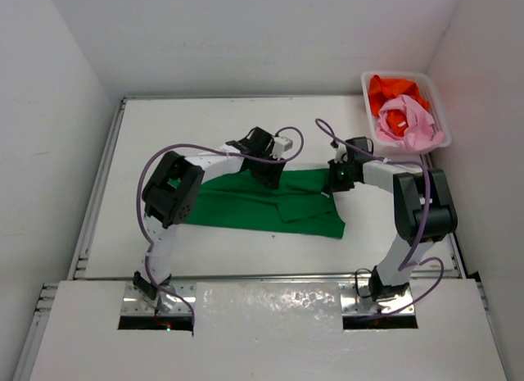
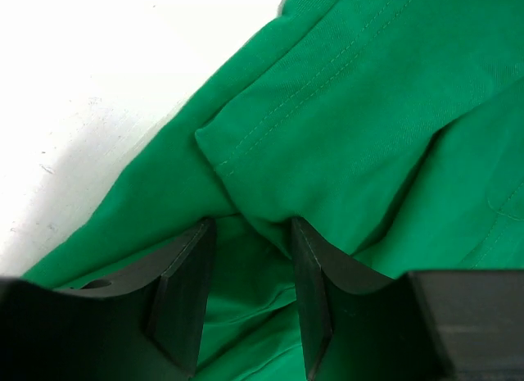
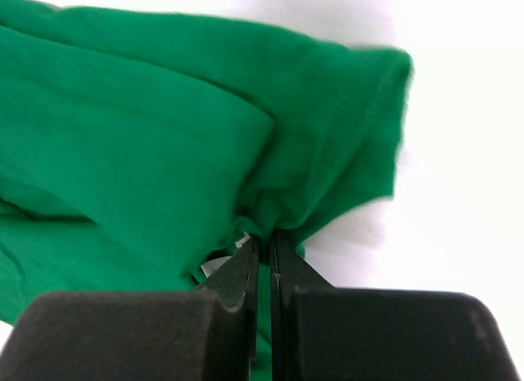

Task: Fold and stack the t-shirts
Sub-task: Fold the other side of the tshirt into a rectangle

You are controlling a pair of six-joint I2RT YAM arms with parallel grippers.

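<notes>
The green t-shirt lies partly folded on the white table. My left gripper is at its far edge; in the left wrist view the gripper is open, with green cloth bunched between and ahead of the fingers. My right gripper is at the shirt's far right corner; in the right wrist view the gripper is shut on a pinched fold of the green shirt. The orange t-shirt and the pink t-shirt lie crumpled in the basket.
The white lattice basket stands at the far right corner of the table, against the right wall. White walls close in the table on three sides. A metal rail runs along the left edge.
</notes>
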